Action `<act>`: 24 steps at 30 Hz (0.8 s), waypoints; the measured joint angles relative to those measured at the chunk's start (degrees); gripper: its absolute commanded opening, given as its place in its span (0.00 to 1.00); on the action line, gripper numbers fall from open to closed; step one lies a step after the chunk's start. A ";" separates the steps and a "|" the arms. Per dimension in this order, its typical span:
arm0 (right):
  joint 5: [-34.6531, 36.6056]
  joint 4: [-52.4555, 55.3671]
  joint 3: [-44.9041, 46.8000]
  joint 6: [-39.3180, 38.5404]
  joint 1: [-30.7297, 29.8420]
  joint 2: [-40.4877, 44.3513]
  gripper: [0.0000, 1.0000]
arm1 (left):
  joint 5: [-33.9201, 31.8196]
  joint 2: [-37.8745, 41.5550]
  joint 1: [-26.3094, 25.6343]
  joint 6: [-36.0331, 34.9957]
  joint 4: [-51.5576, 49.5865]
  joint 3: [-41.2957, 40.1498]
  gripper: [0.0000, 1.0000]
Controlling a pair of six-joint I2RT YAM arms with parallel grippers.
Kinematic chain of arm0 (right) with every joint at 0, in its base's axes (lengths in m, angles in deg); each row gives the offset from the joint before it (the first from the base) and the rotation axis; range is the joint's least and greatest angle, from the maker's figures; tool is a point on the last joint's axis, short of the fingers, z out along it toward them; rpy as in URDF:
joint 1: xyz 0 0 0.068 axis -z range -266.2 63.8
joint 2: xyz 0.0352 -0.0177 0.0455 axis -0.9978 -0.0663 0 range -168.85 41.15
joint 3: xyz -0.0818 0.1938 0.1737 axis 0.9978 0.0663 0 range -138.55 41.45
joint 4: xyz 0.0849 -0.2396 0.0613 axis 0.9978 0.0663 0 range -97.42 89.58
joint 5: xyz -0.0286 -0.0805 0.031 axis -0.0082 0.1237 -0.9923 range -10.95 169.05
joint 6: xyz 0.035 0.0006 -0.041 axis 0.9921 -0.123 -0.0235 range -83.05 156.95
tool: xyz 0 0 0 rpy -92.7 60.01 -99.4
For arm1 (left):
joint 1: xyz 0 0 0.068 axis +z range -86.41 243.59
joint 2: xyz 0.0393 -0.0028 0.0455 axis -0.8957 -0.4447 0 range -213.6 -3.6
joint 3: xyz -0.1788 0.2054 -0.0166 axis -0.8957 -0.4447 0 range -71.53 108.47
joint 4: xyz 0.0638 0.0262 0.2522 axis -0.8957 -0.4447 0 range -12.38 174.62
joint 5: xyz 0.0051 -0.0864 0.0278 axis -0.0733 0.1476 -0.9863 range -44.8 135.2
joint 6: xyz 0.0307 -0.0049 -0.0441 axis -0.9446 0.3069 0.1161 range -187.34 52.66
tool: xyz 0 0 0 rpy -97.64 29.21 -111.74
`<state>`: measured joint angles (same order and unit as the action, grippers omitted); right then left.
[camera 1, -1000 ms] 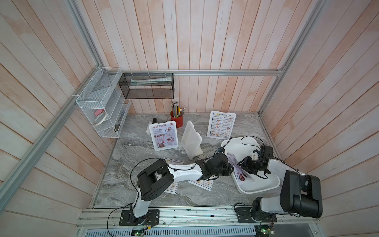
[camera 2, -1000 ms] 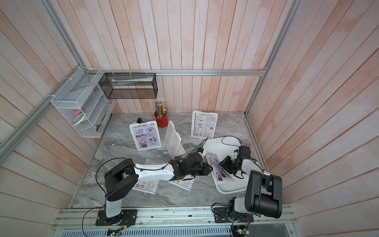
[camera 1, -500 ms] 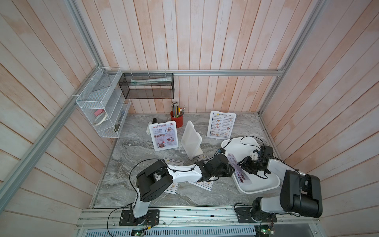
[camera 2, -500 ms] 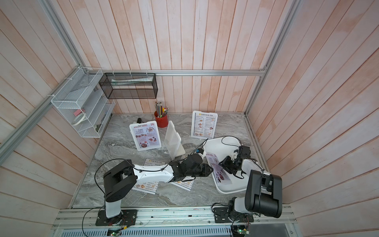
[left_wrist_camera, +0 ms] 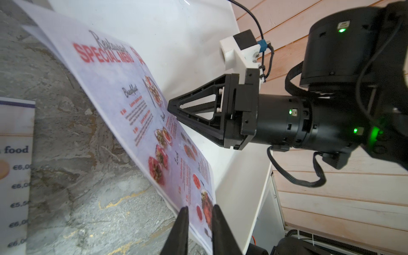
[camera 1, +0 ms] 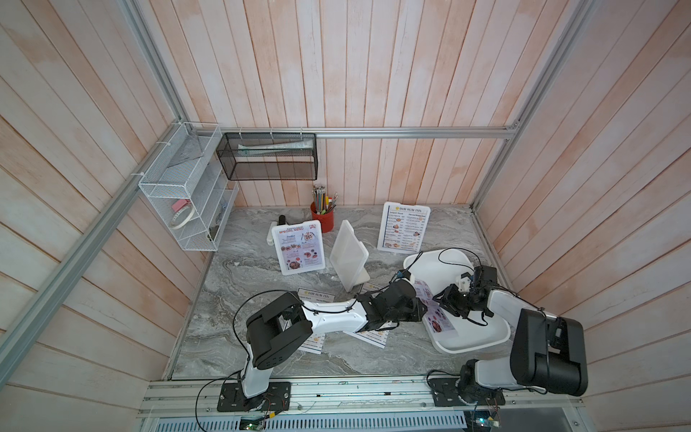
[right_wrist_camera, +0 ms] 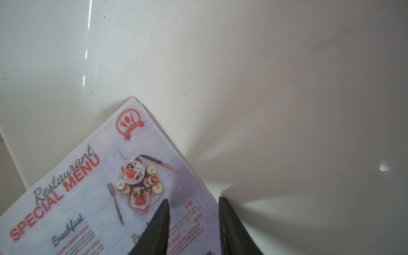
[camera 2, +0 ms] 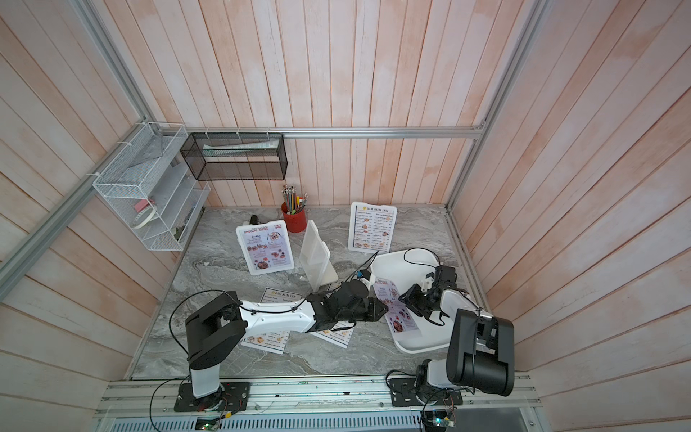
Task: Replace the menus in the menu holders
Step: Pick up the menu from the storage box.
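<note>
A small stack of lilac SPECIAL MENU menus (camera 1: 435,318) lies tilted over the left rim of the white tray (camera 1: 482,338). My left gripper (left_wrist_camera: 199,218) has a narrow gap between its fingers, which straddle the top menu's (left_wrist_camera: 141,106) edge. My right gripper (right_wrist_camera: 194,212) is open, its tips resting on the menu (right_wrist_camera: 88,198) at its other edge. Three menu holders stand behind: one with a special menu (camera 1: 299,248), one empty (camera 1: 349,254), and one with a DIM SUM INN menu (camera 1: 404,226). Two DIM SUM INN sheets (camera 1: 316,295) lie partly hidden under my left arm.
A red pencil cup (camera 1: 322,220) stands at the back of the marble table. A white wire shelf (camera 1: 183,198) and a black mesh basket (camera 1: 267,157) hang on the walls. The right arm's base (camera 1: 445,392) stands beside the tray.
The left arm has shifted very slightly near the tray. The special menus over the tray have shifted a little; the holders and the right arm stay where they were.
</note>
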<state>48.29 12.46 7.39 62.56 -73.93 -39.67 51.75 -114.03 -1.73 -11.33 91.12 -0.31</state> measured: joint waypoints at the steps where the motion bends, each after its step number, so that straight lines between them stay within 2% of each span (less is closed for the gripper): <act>1: -0.02 -0.07 0.00 0.00 0.00 -0.02 0.39 | -0.11 0.00 0.00 0.00 -0.28 0.00 0.21; 11: -0.20 -0.20 0.00 -0.02 0.00 -0.11 0.39 | -1.44 0.00 0.00 0.02 -2.62 0.00 0.20; 18: -0.20 -0.20 0.00 -0.20 0.00 -0.13 0.38 | -1.40 -0.50 0.00 0.33 -2.64 0.02 0.15; 24: -0.22 -0.20 0.00 -0.20 0.00 -0.13 0.38 | -1.40 -0.98 0.00 0.46 -2.67 0.02 0.14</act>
<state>48.07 12.26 7.39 62.36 -73.93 -39.80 50.35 -115.02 -1.73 -10.87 88.45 -0.29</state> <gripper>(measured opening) 0.383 0.148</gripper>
